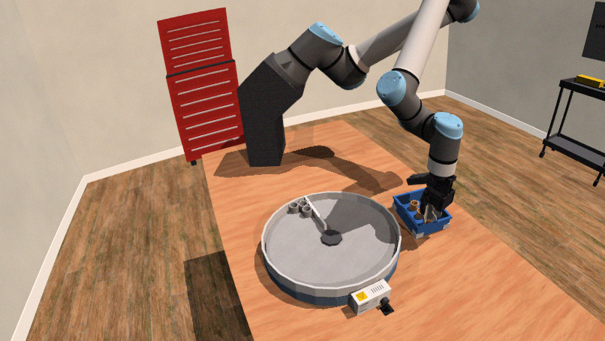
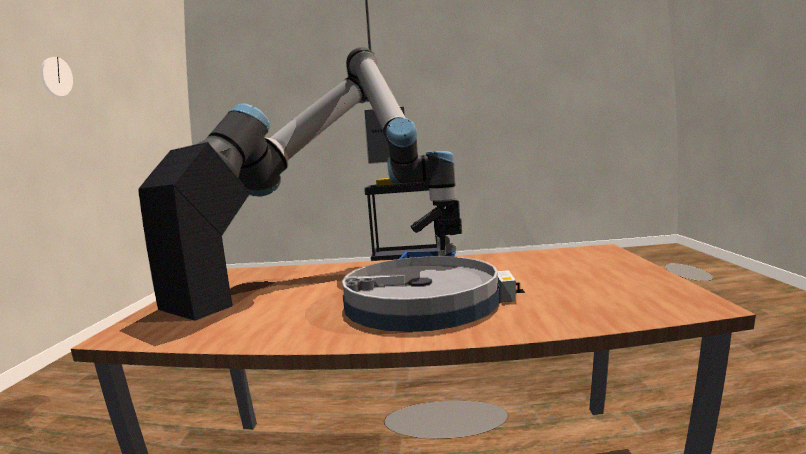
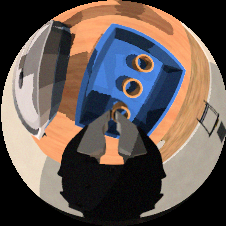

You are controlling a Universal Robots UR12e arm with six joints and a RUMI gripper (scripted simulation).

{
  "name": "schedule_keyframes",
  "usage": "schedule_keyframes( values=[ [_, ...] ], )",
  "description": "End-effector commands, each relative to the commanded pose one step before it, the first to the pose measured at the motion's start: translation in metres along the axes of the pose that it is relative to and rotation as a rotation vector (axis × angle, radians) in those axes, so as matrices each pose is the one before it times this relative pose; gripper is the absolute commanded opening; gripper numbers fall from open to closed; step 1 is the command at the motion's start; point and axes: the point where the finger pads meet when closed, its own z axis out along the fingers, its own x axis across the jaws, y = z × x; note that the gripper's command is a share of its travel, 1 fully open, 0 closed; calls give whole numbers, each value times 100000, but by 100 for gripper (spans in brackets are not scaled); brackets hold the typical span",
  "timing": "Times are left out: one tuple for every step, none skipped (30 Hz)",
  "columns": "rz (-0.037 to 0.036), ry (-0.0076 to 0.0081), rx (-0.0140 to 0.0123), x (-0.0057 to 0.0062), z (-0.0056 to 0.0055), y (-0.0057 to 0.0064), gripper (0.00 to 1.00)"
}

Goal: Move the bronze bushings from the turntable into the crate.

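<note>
My gripper point(image 1: 428, 215) is lowered into the blue crate point(image 1: 415, 212) to the right of the turntable point(image 1: 331, 244). In the wrist view the gripper point(image 3: 116, 121) is shut on the wall of a bronze bushing point(image 3: 120, 111) at the near end of the crate point(image 3: 131, 85). Two more bronze bushings point(image 3: 133, 87) point(image 3: 144, 62) stand upright in the crate. Three steel bushings point(image 1: 301, 206) stand close together at the far left of the turntable, beside its white divider bar point(image 1: 316, 211).
A white control box point(image 1: 368, 295) sits at the turntable's front rim. The arm's dark base point(image 1: 264, 114) stands at the back of the table. A red tool cabinet point(image 1: 200, 82) and a black cart point(image 1: 577, 122) stand on the floor beyond.
</note>
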Motion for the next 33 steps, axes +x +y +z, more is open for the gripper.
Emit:
schedule_keyframes(
  values=[
    [-212,-111,-277,-28,-58,297,0],
    [0,0,0,0,0,0,0],
    [0,0,0,0,0,0,0],
    [0,0,0,0,0,0,0],
    [0,0,0,0,0,0,0],
    [0,0,0,0,0,0,0],
    [0,0,0,0,0,0,0],
    [0,0,0,0,2,0,0],
    [0,1,1,0,6,0,0],
    [-1,1,2,0,10,1,0],
    [-1,2,3,0,16,1,0],
    [-2,3,5,0,22,2,0],
    [-2,4,6,0,28,2,0],
    [-3,5,9,0,34,2,0],
    [-3,6,11,0,41,2,0],
    [0,0,0,0,0,0,0],
    [0,0,0,0,0,0,0],
    [-2,13,27,2,46,-5,0],
    [-9,8,11,7,44,0,0],
    [-20,5,-2,14,39,6,0],
    [-12,5,3,12,41,4,0],
    [-4,5,7,9,41,1,0],
    [0,3,5,5,40,1,0],
    [4,0,2,1,38,2,0],
    [3,-2,-1,-3,36,3,0],
    [7,-5,-4,-7,32,4,0],
    [10,-6,-7,-10,29,4,0],
    [12,-7,-8,-11,26,5,0],
    [13,-7,-8,-12,23,4,0],
    [10,-6,-7,-11,21,3,0],
    [7,-5,-5,-10,18,2,0],
    [6,-3,-3,-8,16,-1,0],
    [0,0,0,0,0,0,0]
  ],
)
